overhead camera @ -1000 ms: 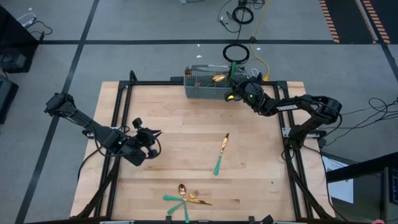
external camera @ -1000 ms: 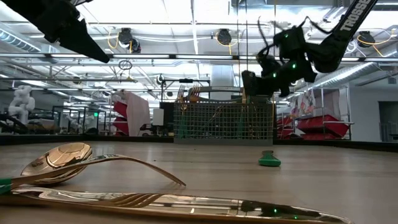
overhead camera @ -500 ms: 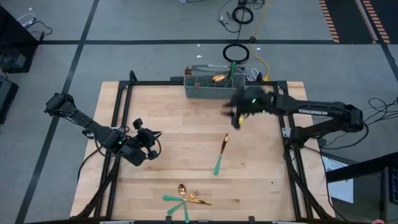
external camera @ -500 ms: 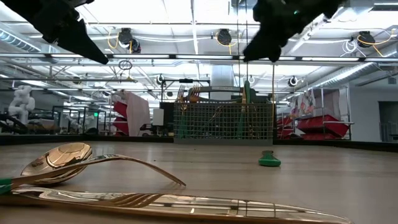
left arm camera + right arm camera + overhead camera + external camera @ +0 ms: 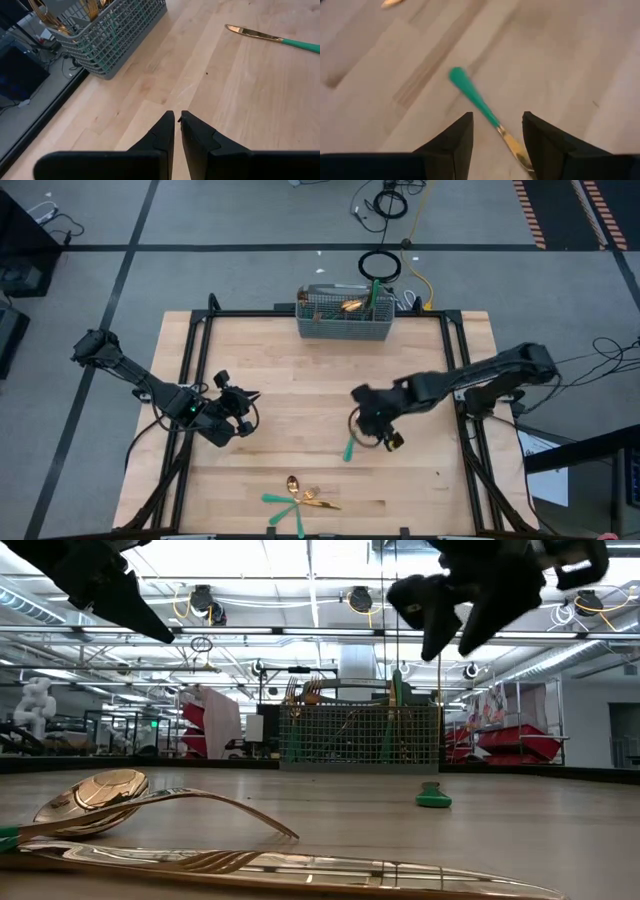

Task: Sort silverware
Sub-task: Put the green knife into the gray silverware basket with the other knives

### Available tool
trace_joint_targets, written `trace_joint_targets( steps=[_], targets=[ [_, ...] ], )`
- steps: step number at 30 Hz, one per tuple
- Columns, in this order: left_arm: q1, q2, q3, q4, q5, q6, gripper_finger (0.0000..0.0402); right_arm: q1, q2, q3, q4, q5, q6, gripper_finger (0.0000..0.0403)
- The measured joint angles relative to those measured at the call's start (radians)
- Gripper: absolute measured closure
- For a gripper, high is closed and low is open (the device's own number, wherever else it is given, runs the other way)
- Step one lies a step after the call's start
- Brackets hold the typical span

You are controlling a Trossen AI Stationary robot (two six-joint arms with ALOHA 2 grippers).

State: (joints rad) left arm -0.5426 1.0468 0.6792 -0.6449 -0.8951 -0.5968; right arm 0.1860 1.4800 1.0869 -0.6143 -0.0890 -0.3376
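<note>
One piece of the silverware, a knife [image 5: 349, 450] with a gold blade and a teal handle [image 5: 470, 95], lies flat in the middle of the table. My right gripper [image 5: 368, 427] hangs above it, open, one finger on either side of it in the right wrist view and touching nothing. A spoon [image 5: 90, 802], a fork [image 5: 250, 865] and other silverware lie in a small pile [image 5: 297, 500] near the front edge. More pieces stand in the grey wire caddy [image 5: 345, 317] at the far edge. My left gripper [image 5: 240, 412] waits at the table's left, shut and empty.
The caddy [image 5: 115, 35] stands against the black frame rail at the table's far edge. Black rails [image 5: 190, 380] run along the left and right sides. Bare wood lies between the knife [image 5: 270, 37] and the front pile.
My right gripper has left the caddy at the far edge and swung toward the near edge, and now hangs above the knife in the middle of the table. The silverware on the table has stayed where it was.
</note>
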Motion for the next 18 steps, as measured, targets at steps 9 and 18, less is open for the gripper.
trace_joint_targets(
  steps=[9, 18],
  targets=[
    [-0.001, 0.0, 0.0, 0.0, 0.022, 0.0, 0.036, 0.038, 0.25, 0.111, -0.019, -0.02, -0.244, 0.0245],
    [-0.001, 0.0, 0.0, -0.001, 0.055, -0.027, 0.036, 0.038, 0.393, 0.16, -0.046, -0.022, -0.392, 0.0245]
  ],
)
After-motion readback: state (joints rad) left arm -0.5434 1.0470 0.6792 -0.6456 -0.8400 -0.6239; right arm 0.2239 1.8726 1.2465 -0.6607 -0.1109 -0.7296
